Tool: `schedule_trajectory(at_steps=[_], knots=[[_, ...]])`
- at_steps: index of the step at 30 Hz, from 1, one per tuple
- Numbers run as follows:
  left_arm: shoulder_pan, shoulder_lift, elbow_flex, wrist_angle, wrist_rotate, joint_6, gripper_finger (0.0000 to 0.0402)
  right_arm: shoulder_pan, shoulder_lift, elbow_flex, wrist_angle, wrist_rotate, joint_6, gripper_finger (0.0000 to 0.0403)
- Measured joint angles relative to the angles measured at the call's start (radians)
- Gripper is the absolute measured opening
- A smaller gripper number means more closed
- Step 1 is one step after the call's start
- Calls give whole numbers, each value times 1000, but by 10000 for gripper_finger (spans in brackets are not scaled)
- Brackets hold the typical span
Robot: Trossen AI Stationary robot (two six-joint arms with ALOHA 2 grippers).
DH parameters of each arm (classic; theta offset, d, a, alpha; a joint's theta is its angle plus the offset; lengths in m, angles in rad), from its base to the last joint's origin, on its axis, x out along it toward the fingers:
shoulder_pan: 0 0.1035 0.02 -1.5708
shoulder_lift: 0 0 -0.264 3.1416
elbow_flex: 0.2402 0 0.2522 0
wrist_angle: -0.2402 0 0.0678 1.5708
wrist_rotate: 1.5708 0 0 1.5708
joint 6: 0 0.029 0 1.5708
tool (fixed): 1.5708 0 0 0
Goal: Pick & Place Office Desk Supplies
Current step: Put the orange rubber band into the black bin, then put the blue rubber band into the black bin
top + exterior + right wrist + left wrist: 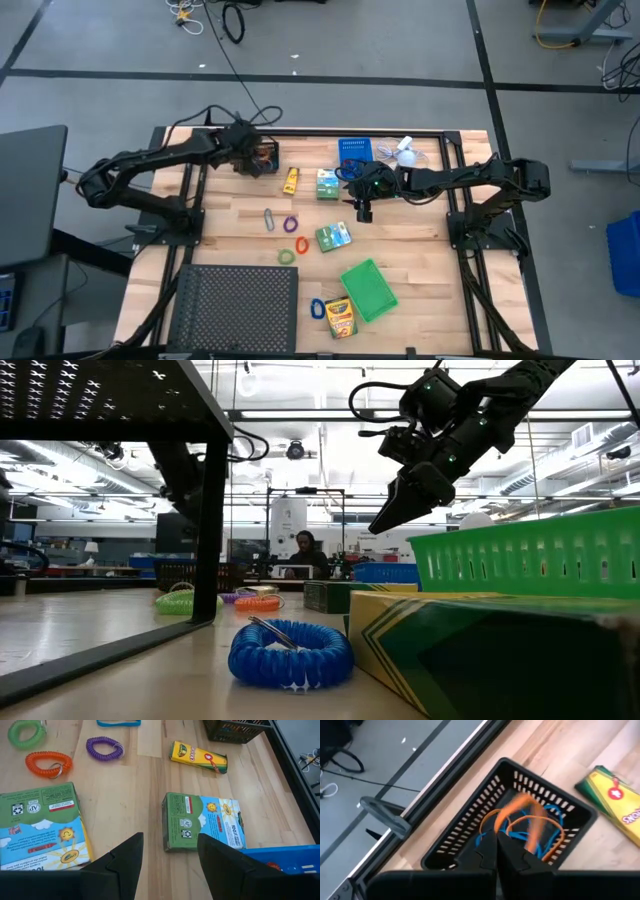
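Overhead first: left gripper (262,157) sits right over the black bin (266,158) at about eleven o'clock on the table, while right gripper (364,211) hangs mid-table between two green-white boxes, one (327,184) at its ten o'clock and the other (333,237) at its seven. The yellow tube (290,180) lies just beside the black bin, the blue bin (353,150) stands at the far edge, and purple (290,223), orange (301,243) and green (287,256) loops trail toward the mesh tray (235,309). Down at six o'clock, the green bin (368,290) lies beside the crayon box (340,316) and a blue loop (318,309). Low camera now: the right gripper hovers well above the tabletop, fingers open. Left wrist: fingers (512,855) pressed together, an orange band pinched between them, pointing into the black bin, where orange and blue bands (530,822) lie. Right wrist: fingers (127,862) spread wide apart, empty, above the wood between the two green-white boxes.
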Motion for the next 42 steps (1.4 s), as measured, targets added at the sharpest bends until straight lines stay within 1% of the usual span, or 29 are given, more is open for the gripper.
schedule_trajectory(at_steps=[6,13,19,22,25,29,37,40,42], knots=[[31,32,0,-3,76,11,1,0,0,0,-1,0,-1,197],[31,75,0,-5,78,-15,3,0,0,0,-13,0,0,197],[32,77,0,-14,92,-31,27,0,0,0,-15,0,0,197],[44,77,0,-21,131,-43,52,0,0,0,-15,0,0,197],[58,77,0,-38,163,-47,86,0,0,0,-15,0,0,197],[58,77,0,-41,134,-53,138,0,0,0,-15,0,0,197],[57,77,0,-41,130,-46,245,0,0,0,-22,0,-1,197],[57,77,0,-41,140,-25,270,0,0,0,-26,0,-1,197],[57,77,0,-43,176,-12,279,0,0,0,-29,0,0,197]])
